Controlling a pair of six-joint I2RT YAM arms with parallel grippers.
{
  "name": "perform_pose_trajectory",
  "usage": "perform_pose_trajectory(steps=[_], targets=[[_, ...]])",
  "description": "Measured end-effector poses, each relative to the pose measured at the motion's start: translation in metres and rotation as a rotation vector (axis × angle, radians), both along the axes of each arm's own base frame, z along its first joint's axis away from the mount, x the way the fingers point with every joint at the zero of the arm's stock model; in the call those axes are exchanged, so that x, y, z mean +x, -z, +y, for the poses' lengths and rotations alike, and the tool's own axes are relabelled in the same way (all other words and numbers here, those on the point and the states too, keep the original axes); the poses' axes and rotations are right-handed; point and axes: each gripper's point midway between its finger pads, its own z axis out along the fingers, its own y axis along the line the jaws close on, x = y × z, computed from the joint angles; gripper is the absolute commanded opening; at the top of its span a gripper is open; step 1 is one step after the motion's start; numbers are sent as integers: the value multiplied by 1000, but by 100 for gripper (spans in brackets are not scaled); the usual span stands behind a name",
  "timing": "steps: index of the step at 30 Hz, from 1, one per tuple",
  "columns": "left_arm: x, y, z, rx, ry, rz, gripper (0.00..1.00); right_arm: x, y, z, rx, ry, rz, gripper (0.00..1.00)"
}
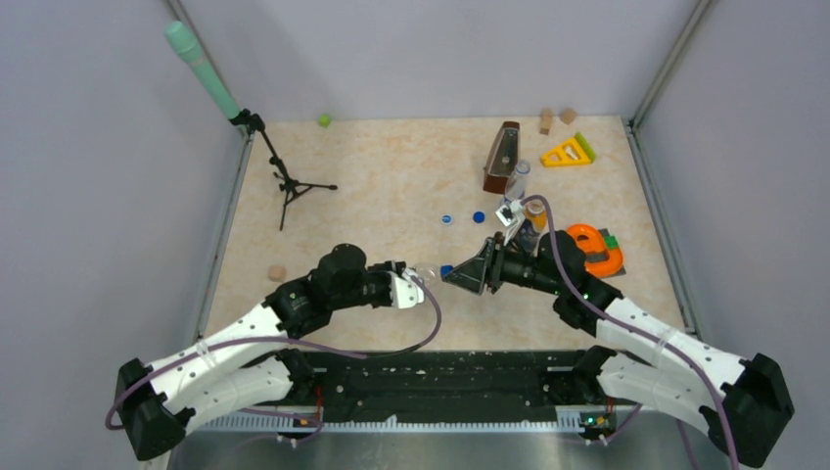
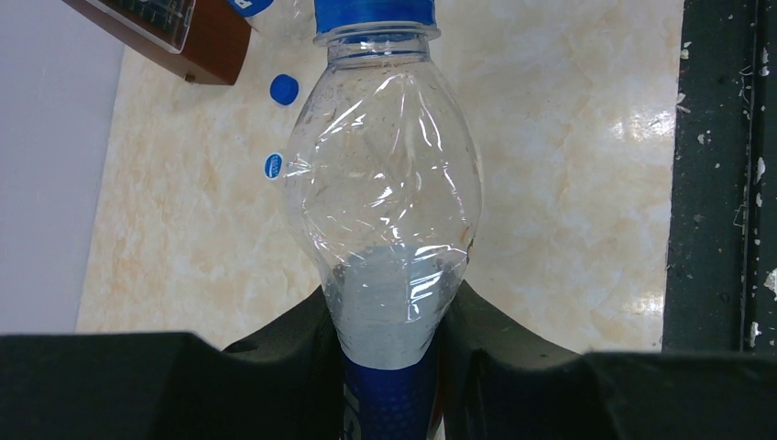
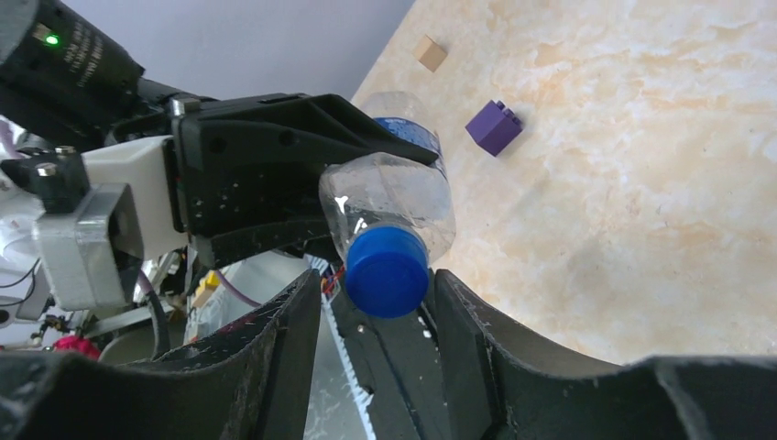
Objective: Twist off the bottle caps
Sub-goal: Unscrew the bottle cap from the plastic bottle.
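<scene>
Between the part-open fingers of the right gripper (image 3: 377, 275), not yet pinched, sits the blue cap (image 3: 387, 266); the left gripper (image 2: 389, 302) clamps the bottle (image 2: 385, 183) low. Thin plastic could twist, bottle turning with cap.

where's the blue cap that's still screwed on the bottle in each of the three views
top external: the blue cap is a small blue dot mid-table, at the right end of the bottle.
left wrist: top edge, centre, above the bottle's neck.
right wrist: lower centre, its flat top facing the lens.
shared landmark: the clear bottle it sits on, seen in all three views.
</scene>
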Motion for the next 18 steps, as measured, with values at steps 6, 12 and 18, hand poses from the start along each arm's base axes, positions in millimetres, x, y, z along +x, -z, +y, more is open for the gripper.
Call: perform_pose_trajectory(steps=[6,12,18], targets=[[-2,-1,-1,-6,12,3,0,0,-8,-1,22,6,-20,41],[-3,-1,-2,-7,15,3,0,2,-4,0,15,3,-10,22],[-4,0,-1,-5,16,11,0,1,-2,0,17,-7,-23,0]])
